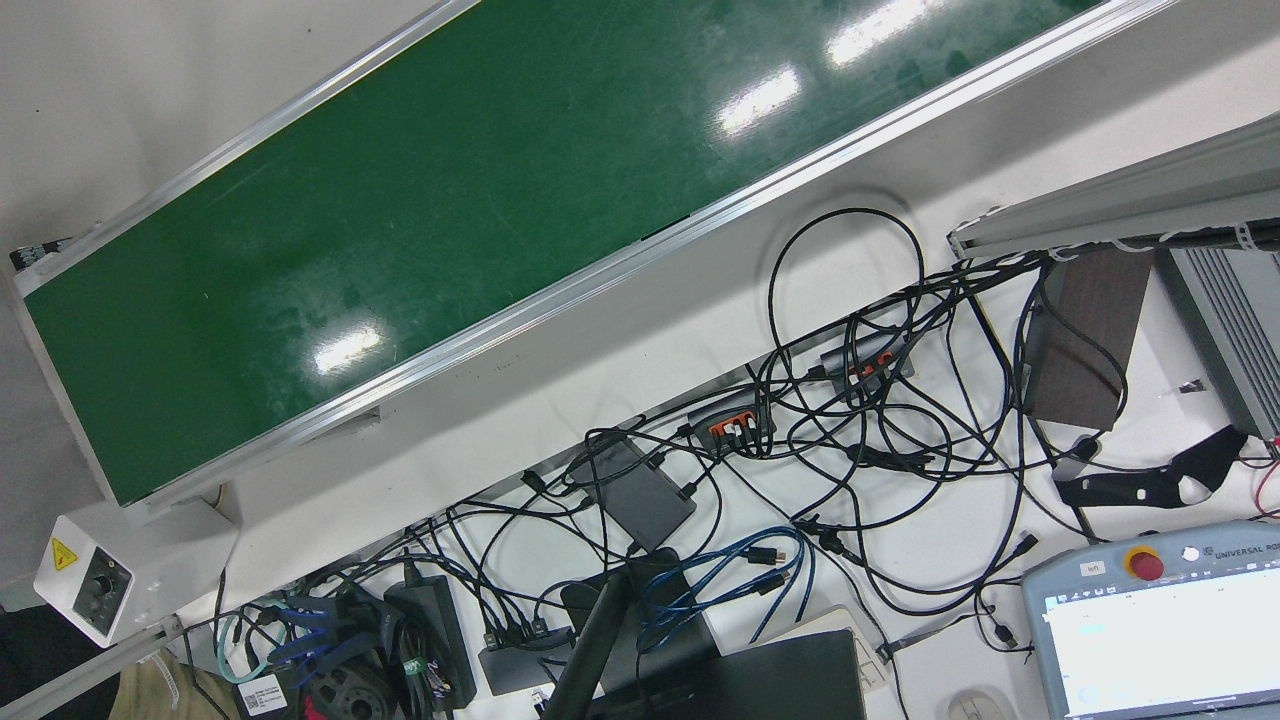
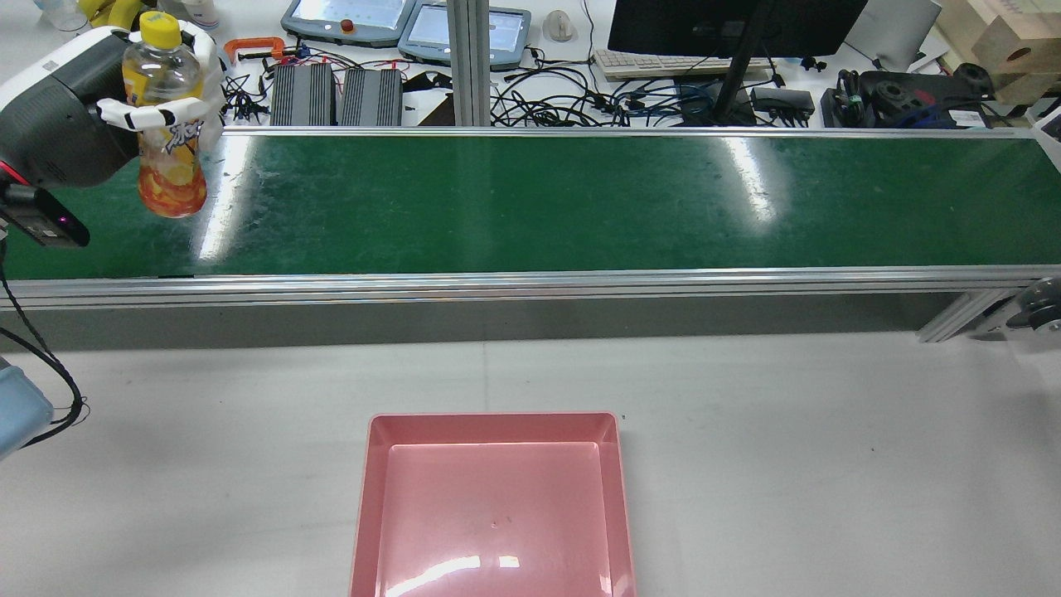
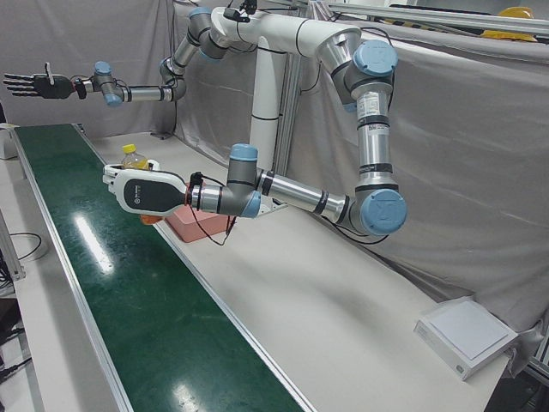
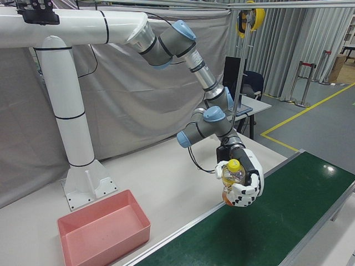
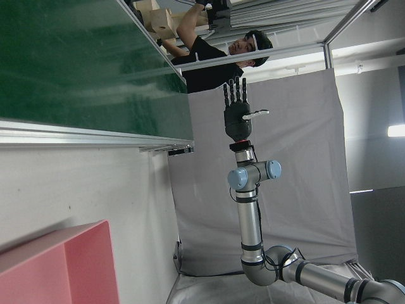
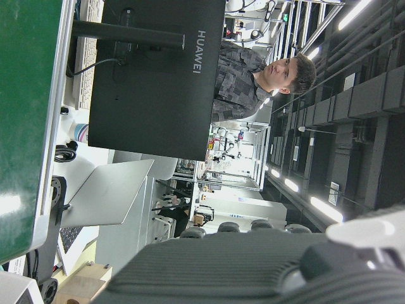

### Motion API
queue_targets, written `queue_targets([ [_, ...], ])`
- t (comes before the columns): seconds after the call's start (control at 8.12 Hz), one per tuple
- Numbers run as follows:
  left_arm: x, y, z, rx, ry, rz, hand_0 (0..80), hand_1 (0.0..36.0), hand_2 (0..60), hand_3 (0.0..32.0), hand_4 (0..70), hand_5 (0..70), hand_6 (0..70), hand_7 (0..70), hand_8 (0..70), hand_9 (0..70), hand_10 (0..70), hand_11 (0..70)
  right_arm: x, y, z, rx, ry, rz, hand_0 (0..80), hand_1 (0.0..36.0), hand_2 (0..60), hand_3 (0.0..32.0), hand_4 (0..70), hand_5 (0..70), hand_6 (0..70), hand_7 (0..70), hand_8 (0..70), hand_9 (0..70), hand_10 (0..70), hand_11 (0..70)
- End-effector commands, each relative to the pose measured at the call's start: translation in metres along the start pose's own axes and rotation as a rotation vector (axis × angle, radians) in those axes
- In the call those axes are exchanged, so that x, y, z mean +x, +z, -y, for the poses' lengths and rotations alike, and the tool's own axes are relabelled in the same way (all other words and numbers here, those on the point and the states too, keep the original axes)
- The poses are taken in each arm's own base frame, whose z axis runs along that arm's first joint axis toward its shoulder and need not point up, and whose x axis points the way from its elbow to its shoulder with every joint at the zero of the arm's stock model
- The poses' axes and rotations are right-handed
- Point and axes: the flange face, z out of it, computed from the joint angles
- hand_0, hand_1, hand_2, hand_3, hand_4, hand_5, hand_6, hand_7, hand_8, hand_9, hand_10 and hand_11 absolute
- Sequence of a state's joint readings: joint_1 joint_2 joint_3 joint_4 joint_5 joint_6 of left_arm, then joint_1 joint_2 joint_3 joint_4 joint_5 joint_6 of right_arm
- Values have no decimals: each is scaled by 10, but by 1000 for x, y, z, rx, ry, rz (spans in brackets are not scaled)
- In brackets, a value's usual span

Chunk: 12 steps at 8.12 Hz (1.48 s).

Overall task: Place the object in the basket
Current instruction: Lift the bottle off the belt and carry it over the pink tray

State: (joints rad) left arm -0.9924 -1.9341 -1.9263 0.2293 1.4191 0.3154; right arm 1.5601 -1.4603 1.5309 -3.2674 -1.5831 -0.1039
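Observation:
A clear bottle [image 2: 169, 157] of orange drink with a yellow cap is held upright in my left hand [image 2: 91, 112], above the left end of the green conveyor belt [image 2: 530, 203]. The white fingers [image 2: 145, 116] wrap around the bottle's middle. The right-front view shows the same hand [image 4: 244, 185] and bottle [image 4: 233, 174] above the belt's near edge. The pink basket [image 2: 493, 497] stands empty on the white table, to the right of the hand and nearer to the robot. My right hand [image 3: 34, 86] is black, open and empty, raised high over the belt's far end; it also shows in the left hand view [image 5: 237, 114].
The belt's aluminium rail [image 2: 530, 282] runs between the belt and the white table [image 2: 787, 431]. Behind the belt lie cables, teach pendants [image 2: 348, 18] and a monitor [image 2: 729, 21]. A white box [image 3: 467, 335] sits on the table's end.

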Motion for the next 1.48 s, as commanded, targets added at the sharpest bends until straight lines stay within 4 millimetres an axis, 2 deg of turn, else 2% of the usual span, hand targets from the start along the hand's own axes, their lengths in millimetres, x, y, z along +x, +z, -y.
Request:
queue_targets([
  [0.0,-76,6,-87,-96,14,126,463,317,600,0,277,700,361,700,456,667,572,700,0,0,0,0,1,0,0,0,0,0,0,0,0,0,0,0,0,0],
  [0.25,-167,29,-181,-188,-32,257,462,311,600,0,265,700,329,698,432,636,555,700,0,0,0,0,1,0,0,0,0,0,0,0,0,0,0,0,0,0],
  [0.37,-195,33,-221,-222,-17,295,459,304,600,0,259,700,317,684,414,611,539,700,0,0,0,0,1,0,0,0,0,0,0,0,0,0,0,0,0,0],
  [0.49,-217,34,-254,-251,-16,321,451,293,600,0,250,695,300,663,393,585,529,700,0,0,0,0,0,0,0,0,0,0,0,0,0,0,0,0,0,0],
  [0.62,-243,28,-271,-264,-26,348,440,286,600,0,250,680,294,651,377,565,513,700,0,0,0,0,0,0,0,0,0,0,0,0,0,0,0,0,0,0],
  [0.74,-252,23,-265,-235,-23,341,417,272,600,0,237,642,275,625,350,534,494,700,0,0,0,0,1,0,0,0,0,0,0,0,0,0,0,0,0,0],
  [0.86,-254,21,-257,-223,-16,342,384,209,600,0,160,394,141,382,198,336,366,526,0,0,0,-1,1,0,0,0,0,0,0,0,0,0,0,0,0,0],
  [0.98,-258,17,-247,-224,-16,342,375,160,518,0,72,269,66,198,99,183,289,428,0,0,0,0,1,0,0,0,0,0,0,0,0,0,0,0,0,0],
  [1.11,-264,14,-236,-234,-24,337,392,145,376,0,25,224,27,87,49,95,208,315,0,0,0,-1,1,0,0,0,0,0,0,0,0,0,0,0,0,0],
  [1.23,-266,12,-232,-246,-30,337,415,143,287,0,4,161,9,51,23,56,106,168,0,0,0,0,0,0,0,0,0,0,0,0,0,0,0,0,0,0],
  [1.35,-268,12,-235,-279,-46,338,435,143,236,0,0,128,7,38,2,26,84,137,0,0,0,0,1,0,0,0,0,0,0,0,0,0,0,0,0,0],
])
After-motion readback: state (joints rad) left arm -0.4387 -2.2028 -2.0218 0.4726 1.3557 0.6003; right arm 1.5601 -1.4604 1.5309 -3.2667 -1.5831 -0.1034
